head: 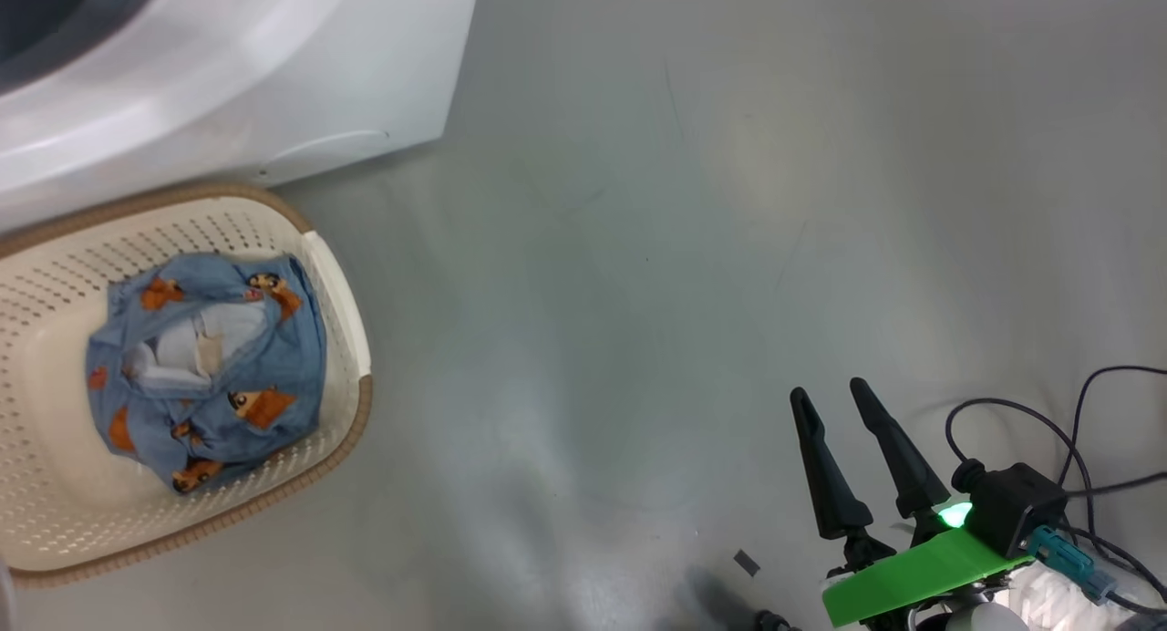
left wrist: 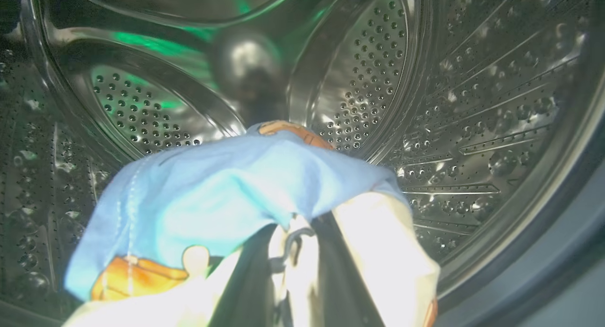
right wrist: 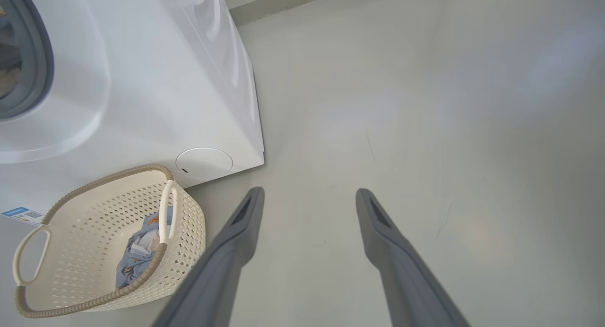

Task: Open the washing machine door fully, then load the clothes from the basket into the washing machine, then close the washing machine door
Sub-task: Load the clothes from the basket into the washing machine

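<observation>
Two-piece lot, seemingly soft, featherlight: pinching blue-cream garment [left wrist: 212, 199] at bunched fold with left pincer [left wrist: 297, 265]; holding right pincer [head: 830, 392] spread.

The floor [head: 638, 248] is smooth, pale grey-green and slightly glossy, with soft whitish patches of reflected light spread across it. Thin dark scuff lines [right wrist: 371, 146] mark it here and there, and a small dark scrap [head: 746, 563] lies on it. Along the far edge runs a low, darker strip [right wrist: 274, 5] where the floor ends.
</observation>
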Robot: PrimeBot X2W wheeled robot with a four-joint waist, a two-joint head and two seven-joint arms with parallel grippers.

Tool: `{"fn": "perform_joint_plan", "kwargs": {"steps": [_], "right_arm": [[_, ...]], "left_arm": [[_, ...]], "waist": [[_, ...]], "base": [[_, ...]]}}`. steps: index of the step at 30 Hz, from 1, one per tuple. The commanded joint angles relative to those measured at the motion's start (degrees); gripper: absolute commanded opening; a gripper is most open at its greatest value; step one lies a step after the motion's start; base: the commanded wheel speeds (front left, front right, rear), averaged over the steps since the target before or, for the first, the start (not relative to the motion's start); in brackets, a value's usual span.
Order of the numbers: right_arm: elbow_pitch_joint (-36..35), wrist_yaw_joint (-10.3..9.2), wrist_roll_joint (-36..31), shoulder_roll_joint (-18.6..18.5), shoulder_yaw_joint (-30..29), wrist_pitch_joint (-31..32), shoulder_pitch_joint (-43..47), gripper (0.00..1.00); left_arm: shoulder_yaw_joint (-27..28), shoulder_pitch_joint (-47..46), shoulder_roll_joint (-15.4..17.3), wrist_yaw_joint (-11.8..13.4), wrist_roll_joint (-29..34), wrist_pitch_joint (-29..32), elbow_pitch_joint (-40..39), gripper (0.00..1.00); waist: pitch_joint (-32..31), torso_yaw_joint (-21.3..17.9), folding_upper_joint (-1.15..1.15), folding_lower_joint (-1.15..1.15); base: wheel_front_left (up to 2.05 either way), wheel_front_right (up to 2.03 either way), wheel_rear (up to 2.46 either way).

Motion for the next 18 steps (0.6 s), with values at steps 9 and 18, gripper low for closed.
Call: {"fn": "perform_joint_plan", "kwargs": {"steps": [9, 18], "right_arm": [[-2.24, 0.09, 1.17, -0.56, 1.8, -0.27, 0.03, 1.0], [-2.9, 0.09, 1.51, -0.55, 2.31, -0.27, 0.16, 1.0]], "left_arm": [[-2.93, -7.48, 3.98, -1.43, 2.68, -0.36, -3.69, 0.0], [-2.1, -10.0, 4.78, -0.99, 2.0, -0.36, -8.33, 0.0]], "waist": [[5.95, -0.25, 0.0, 0.0], [7.95, -0.3, 0.0, 0.0]], "base": [[0.0, 0.0, 0.0], [0.0, 0.0, 0.0]]}}
